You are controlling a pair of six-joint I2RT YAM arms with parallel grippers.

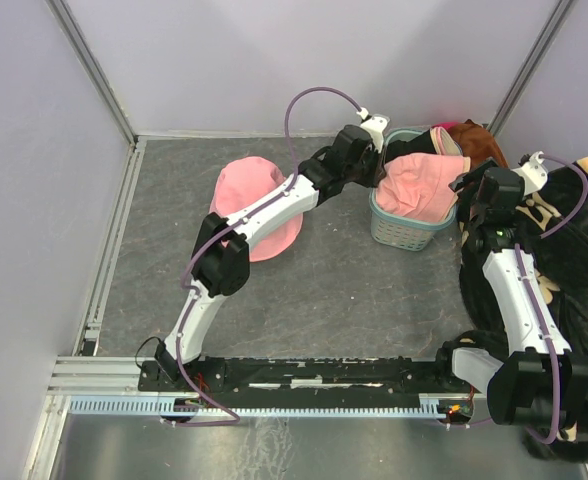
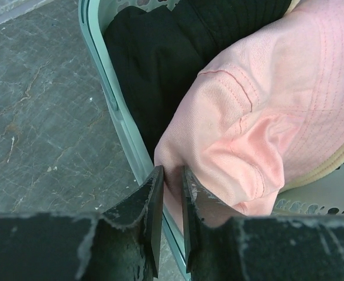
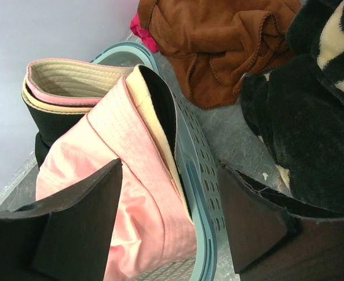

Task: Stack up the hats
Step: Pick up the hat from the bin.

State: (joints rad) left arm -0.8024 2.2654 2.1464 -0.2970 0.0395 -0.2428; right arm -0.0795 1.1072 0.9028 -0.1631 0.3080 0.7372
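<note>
The left gripper (image 2: 171, 199) has its fingers (image 2: 151, 222) drawn almost together, only a thin slit between them, nipping a fold at the edge of the pink hat (image 2: 265, 117). That edge is at the left wall of the teal basket (image 2: 110, 93), and the rest of the hat lies crumpled inside, on top of a black fabric item (image 2: 154, 70). The basket stands on the grey table (image 2: 37, 117).

The right gripper (image 3: 169, 175) is spread wide and holds nothing. It straddles the basket's rim, one finger over the pink hat and the other outside, just beside the black blanket (image 3: 301, 134). Behind the pink hat, a folded hat (image 3: 66, 82) with a beige inside and pink edge is tucked in the basket. Beyond the basket lies a brown cloth (image 3: 219, 47).

A second pink hat (image 1: 249, 185) sits on the table well left of the basket, under the left arm.
</note>
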